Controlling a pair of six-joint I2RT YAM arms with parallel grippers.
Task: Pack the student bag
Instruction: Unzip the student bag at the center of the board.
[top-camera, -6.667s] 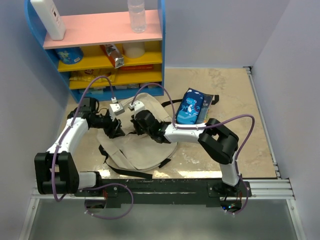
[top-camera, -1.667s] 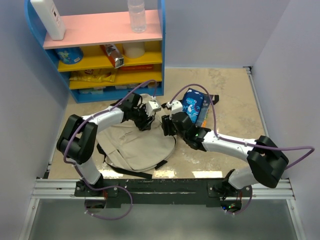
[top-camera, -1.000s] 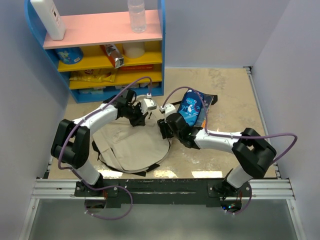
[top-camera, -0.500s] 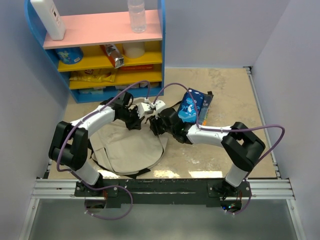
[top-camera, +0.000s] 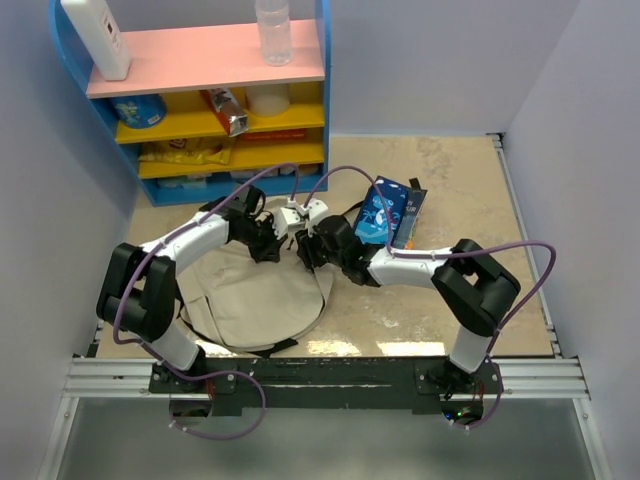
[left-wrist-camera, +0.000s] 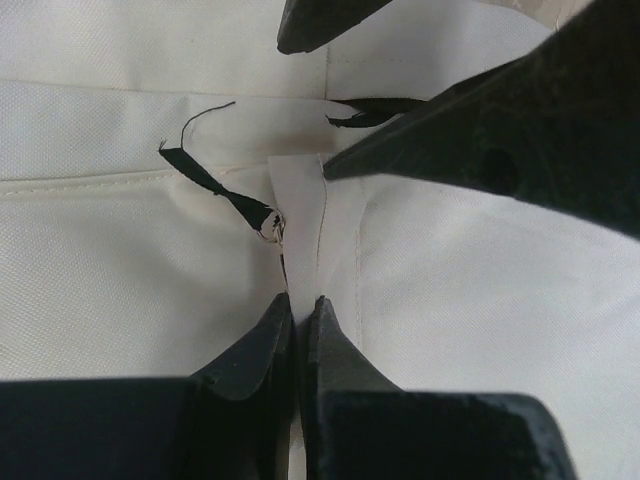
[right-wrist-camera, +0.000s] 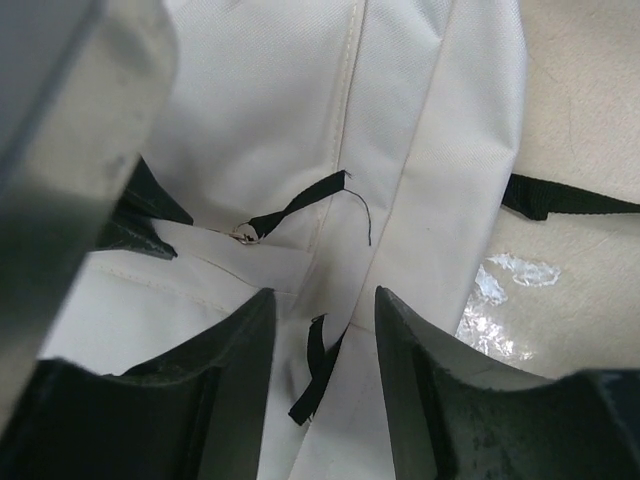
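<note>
At the far left corner of the beige desk (top-camera: 470, 210) stands a blue-framed shelf unit with pink and yellow boards (top-camera: 205, 62); I have no business with it yet. In front of it, toward the near left edge, lies the task's thing: the large soft cream canvas backpack with black straps (top-camera: 255, 300), flat and, as far as I can see, zipped up.

My left claw (left-wrist-camera: 298, 312) sits at the backpack's upper right rim. Its fingers are together, pinching the narrow cream fabric tab (left-wrist-camera: 300, 215) at the end of the zip line. Just left of the tab lies a thin black ribbon zip pull (left-wrist-camera: 215, 185) on a small metal ring.

My right claw (right-wrist-camera: 320, 305) faces it from the other side, almost touching, with its fingers apart and nothing between them but canvas and a second short black ribbon (right-wrist-camera: 318, 368).

A glossy blue illustrated book (top-camera: 388, 212) lies just right of both claws, toward the desk's middle.

I judge the step to be opening the zip, with nothing packed yet. Next I need the right claw lowered squarely over a ribbon, closed on it, and drawn along the seam while the left anchors the tab. The ribbon is thin and limp, so a miss is likely.
</note>
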